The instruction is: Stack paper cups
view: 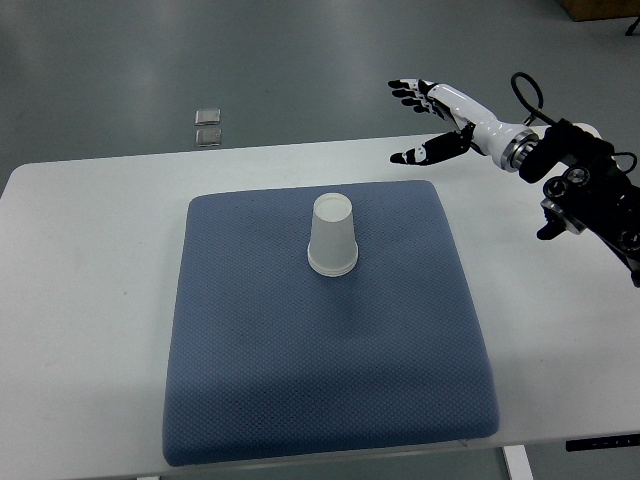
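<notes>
Right robot hand [432,118] hovers raised, fingers spread.

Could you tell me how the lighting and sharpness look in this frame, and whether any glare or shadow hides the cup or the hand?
Top view: soft, even light; the paper cup is sharp and casts only a faint shadow on the blue mat. Top view: the white table is bright, without harsh glare. Top view: the right hand, fingers spread, is crisp and unshadowed.

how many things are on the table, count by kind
paper cup: 1, upside down; may be a stack, cannot tell
blue mat: 1
total: 2
The right robot hand hangs open, apart from the cup.
</notes>
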Available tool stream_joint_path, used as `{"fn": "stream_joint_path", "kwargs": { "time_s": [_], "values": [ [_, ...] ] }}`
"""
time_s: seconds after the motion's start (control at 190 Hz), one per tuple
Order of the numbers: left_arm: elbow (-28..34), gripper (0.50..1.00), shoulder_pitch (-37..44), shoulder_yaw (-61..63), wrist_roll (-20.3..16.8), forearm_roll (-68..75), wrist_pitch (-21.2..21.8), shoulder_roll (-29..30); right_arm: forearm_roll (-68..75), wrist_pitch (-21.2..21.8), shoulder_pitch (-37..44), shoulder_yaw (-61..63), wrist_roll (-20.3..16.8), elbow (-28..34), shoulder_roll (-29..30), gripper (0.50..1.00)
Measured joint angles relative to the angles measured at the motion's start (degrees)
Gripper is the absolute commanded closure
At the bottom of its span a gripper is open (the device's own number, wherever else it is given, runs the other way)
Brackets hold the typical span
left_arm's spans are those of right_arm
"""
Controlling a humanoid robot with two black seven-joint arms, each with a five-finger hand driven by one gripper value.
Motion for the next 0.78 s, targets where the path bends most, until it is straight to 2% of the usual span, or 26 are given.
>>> {"fn": "stream_joint_path", "kwargs": {
  "time_s": [0.174,0.406,0.785],
  "values": [
    [0.0,0.500,0.0,0.0,0.0,0.0,0.0,0.0,13.1,-4.7,-1.7,0.7,0.1,-2.9,1.6,0.583],
    [0.0,0.500,0.0,0.0,0.0,0.0,0.0,0.0,19.6,-10.4,-5.0,7.2,0.3,-2.8,4.7,0.583],
    [0.0,0.500,0.0,0.0,0.0,0.0,0.0,0.0,20.1,-13.6,-8.2,8.3,0.2,-2.4,7.5,0.583]
  ]
}}
